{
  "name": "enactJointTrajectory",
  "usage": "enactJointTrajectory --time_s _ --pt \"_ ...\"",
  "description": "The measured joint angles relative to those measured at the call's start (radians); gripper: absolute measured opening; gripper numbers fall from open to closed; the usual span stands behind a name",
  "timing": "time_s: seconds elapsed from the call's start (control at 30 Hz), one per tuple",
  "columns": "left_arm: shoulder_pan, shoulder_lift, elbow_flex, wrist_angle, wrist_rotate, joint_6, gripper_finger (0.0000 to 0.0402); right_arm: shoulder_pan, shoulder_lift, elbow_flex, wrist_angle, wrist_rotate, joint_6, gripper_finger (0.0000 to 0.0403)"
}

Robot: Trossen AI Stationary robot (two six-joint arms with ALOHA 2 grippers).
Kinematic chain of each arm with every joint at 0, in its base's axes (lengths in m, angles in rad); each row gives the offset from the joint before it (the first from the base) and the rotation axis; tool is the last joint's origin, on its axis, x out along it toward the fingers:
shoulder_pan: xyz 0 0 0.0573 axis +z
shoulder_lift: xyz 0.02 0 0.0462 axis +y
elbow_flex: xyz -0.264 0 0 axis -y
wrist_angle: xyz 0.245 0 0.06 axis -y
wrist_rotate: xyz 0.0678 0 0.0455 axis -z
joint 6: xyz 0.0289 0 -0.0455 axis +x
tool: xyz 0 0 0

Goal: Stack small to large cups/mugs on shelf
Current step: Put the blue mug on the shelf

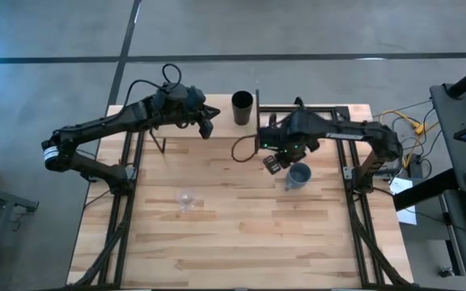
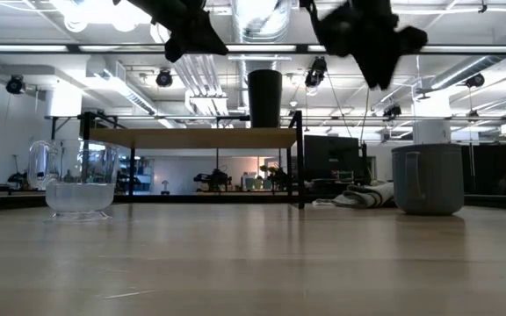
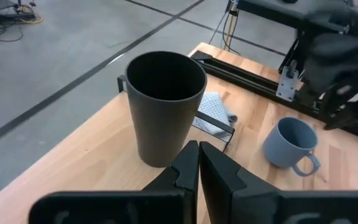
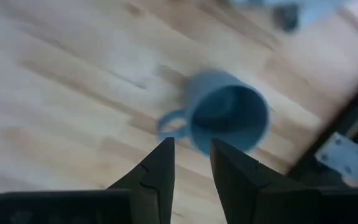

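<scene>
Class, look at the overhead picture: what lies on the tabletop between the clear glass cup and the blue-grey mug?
Nothing: in the high view, only bare tabletop separates the glass cup from the mug.

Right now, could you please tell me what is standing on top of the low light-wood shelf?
Only the tall black cylindrical cup stands on the low light-wood shelf, upright near its right end. The high view shows only part of the plank, as the left arm overhangs it, but the low view shows nothing else on top.

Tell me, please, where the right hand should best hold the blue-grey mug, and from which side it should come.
Probably the rim wall of the blue-grey mug, taken from above. It stands upright on the tabletop with its mouth open upward and nothing close around it. The right hand hovers over it, open; one finger could go inside, one outside, away from the handle.
</scene>
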Motion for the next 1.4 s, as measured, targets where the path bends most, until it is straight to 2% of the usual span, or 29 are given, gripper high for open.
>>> enactJointTrajectory --time_s 0.17,0.37,0.6,1.1,1.2,1.33,1.4 --pt "0.000 0.000 0.000 0.000 0.007 0.045 0.0000 -0.001 -0.001 -0.157 0.006 -0.028 0.057 0.0096" --pt "0.001 0.000 0.000 0.000 0.008 0.058 0.0000 -0.001 -0.001 -0.275 0.120 -0.083 0.059 0.0096" --pt "0.001 0.000 0.000 0.000 0.008 0.081 0.0000 -0.001 -0.001 -0.300 0.254 -0.087 0.054 0.0096" --pt "0.001 0.001 -0.001 -0.001 0.007 0.081 0.0000 -0.001 -0.002 -0.362 0.284 -0.084 0.012 0.0094" --pt "0.001 0.001 -0.001 -0.001 0.008 0.081 0.0000 -0.001 -0.002 -0.362 0.308 -0.084 -0.042 0.0076" --pt "0.001 0.001 -0.001 -0.001 0.007 0.081 0.0000 -0.001 -0.002 -0.362 0.359 -0.083 -0.073 0.0025" --pt "0.001 0.001 -0.001 -0.001 0.007 0.081 0.0000 -0.001 -0.002 -0.362 0.390 -0.083 -0.090 0.0014"
